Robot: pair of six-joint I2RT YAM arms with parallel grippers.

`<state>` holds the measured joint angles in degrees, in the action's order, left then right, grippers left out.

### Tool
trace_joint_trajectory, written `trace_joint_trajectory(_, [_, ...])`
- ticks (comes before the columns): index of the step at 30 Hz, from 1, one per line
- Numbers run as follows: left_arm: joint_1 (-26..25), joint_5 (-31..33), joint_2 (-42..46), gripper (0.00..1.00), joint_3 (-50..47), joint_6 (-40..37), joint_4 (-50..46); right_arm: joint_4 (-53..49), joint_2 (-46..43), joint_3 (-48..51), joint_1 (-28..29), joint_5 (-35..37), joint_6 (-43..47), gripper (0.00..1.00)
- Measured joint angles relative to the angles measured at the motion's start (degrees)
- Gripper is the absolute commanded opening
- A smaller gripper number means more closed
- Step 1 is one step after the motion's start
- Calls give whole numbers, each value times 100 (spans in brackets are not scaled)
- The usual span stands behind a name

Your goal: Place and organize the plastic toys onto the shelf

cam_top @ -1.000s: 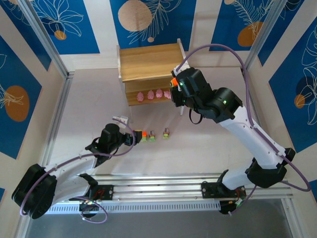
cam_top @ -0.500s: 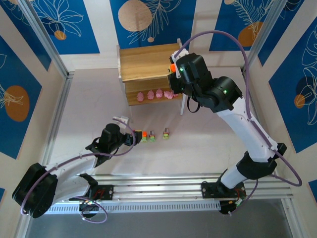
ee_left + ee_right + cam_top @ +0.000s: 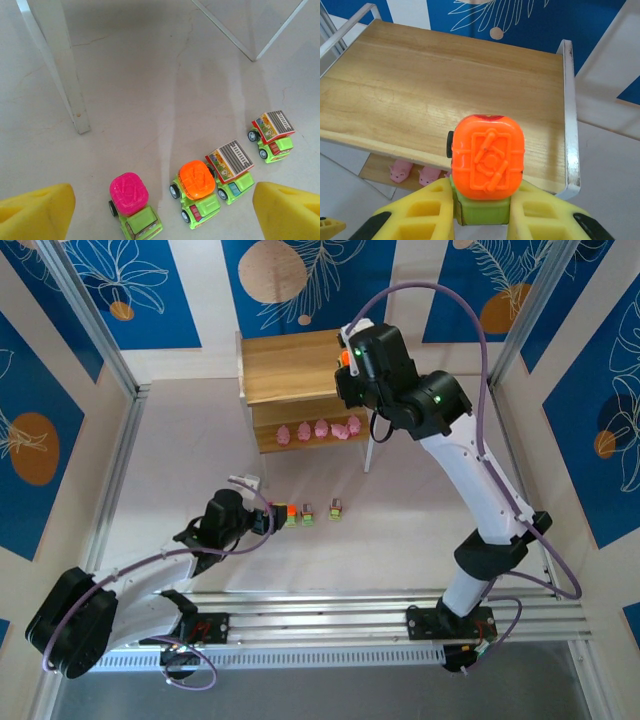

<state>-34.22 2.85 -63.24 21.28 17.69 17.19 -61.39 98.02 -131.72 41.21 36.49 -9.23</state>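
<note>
Wooden shelf top (image 3: 445, 100) under our right gripper (image 3: 481, 216), clenched on orange-topped truck (image 3: 488, 156); wheeled, it may roll off edge. Our left gripper (image 3: 160, 212) gapes empty.

The shelf (image 3: 298, 365) stands upright at the table's 12 o'clock, with a row of pink figures (image 3: 318, 429) on its lower board. At its 6 o'clock, four green trucks (image 3: 308, 512) line up on the table, topped pink, orange and striped grey. A fifth orange-topped truck (image 3: 489, 159), clamped in the right gripper (image 3: 482, 205), hangs over the top board's 3 o'clock edge.
</note>
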Motion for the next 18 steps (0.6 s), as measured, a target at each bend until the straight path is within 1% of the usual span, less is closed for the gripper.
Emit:
trace_joint_trajectory(9, [0, -11, 0, 91, 0, -2, 0, -85, 435, -356, -254, -133, 20, 18])
trace_joint_trajectory(18, [0, -31, 0, 91, 4, -15, 0, -223, 1008, -833, -446, -114, 22, 18])
